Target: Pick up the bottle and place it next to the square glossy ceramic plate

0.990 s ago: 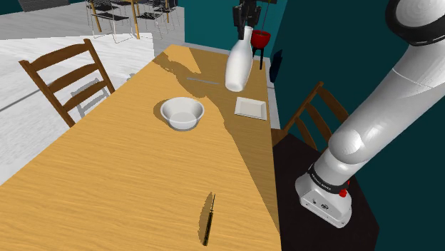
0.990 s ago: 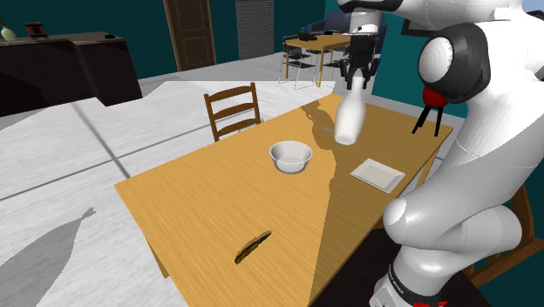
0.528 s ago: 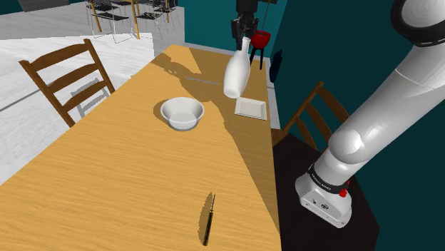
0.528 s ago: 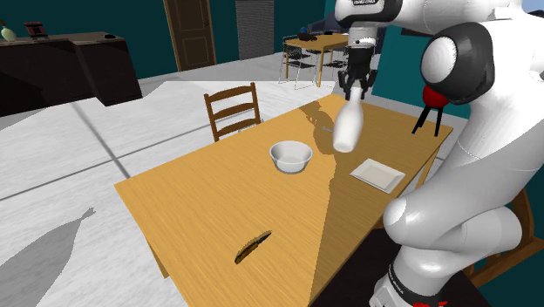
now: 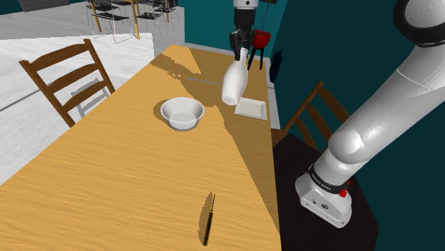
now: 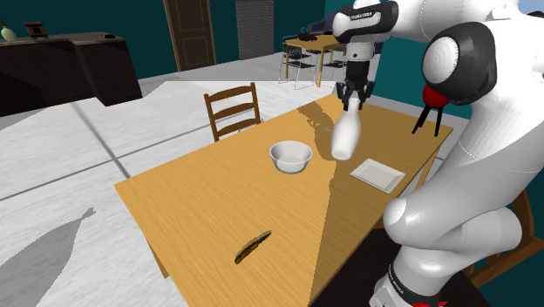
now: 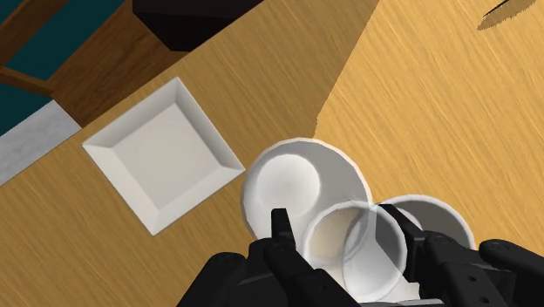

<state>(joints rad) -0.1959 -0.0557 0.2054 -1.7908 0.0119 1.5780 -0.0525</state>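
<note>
My end effector [image 5: 242, 51], clamped on the neck of the white bottle [image 5: 232, 84], has dropped lower at the shoulder view's upper centre, beside the square plate [image 5: 251, 108], so set-down looks close.

The shoulder view looks down from high beside the arm's base [image 5: 324, 201], seen at its lower right, and faces along the table [image 5: 107, 178] toward its far end. The second exterior view sits lower and a little farther back on the same side, with the arm [image 6: 453, 218] large at its right, facing across the table toward a door [image 6: 193, 35]. The wrist view looks straight down along the end effector [image 7: 344, 228], close over the table. All three share the white bowl [image 5: 182, 113] and the square plate [image 5: 251, 108].
</note>
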